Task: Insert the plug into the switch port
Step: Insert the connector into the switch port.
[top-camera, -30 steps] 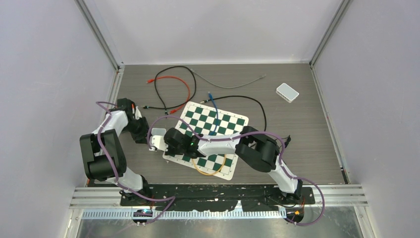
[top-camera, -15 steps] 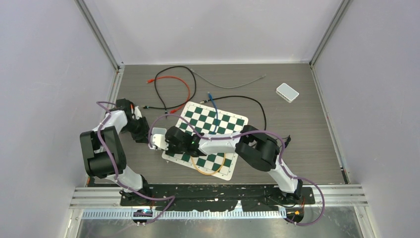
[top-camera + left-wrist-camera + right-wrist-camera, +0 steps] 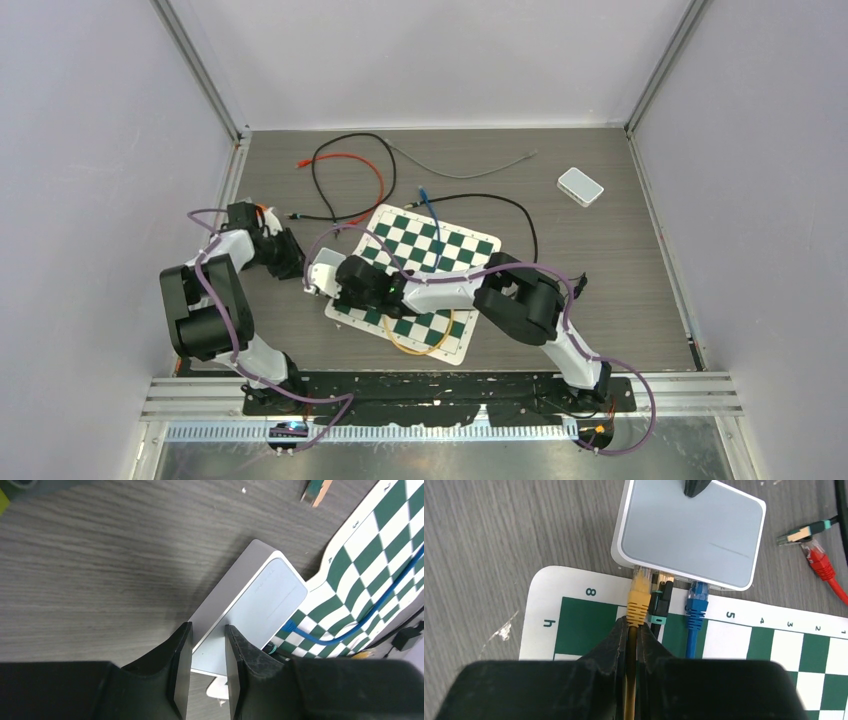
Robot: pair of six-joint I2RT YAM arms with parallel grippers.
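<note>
Status: insertion looks almost complete, not yet released.

- The white network switch [image 3: 689, 535] lies on the grey table [image 3: 499, 540], at the corner of the green chessboard mat [image 3: 574, 625]. Its port side faces the mat.
- The yellow plug [image 3: 639, 597] sits in line with the leftmost port, and its clear nose is inside the opening. I judge it seated or very nearly so. From here I cannot see whether the latch has caught.
- A black plug [image 3: 663, 597] and a blue plug [image 3: 697, 605] occupy the ports just beside it.
- The right gripper [image 3: 633, 630] is clamped nearly shut on the yellow cable directly behind the plug's boot, and the cable runs back between its fingers.
- The left gripper [image 3: 208, 630] is at the opposite end of the switch, jaws partly apart and straddling that end. One fingertip [image 3: 696, 486] shows over the far edge in the right wrist view. I cannot tell whether the jaws are actually pressing on the housing or only bracketing it.

Done, as far as I can see: the plug has been picked up, lined up and entered into the port.

Left, in my judgement: a last push against the braced switch if the plug is not fully home. After that, both claws let go and back off without dragging the cable.
</note>
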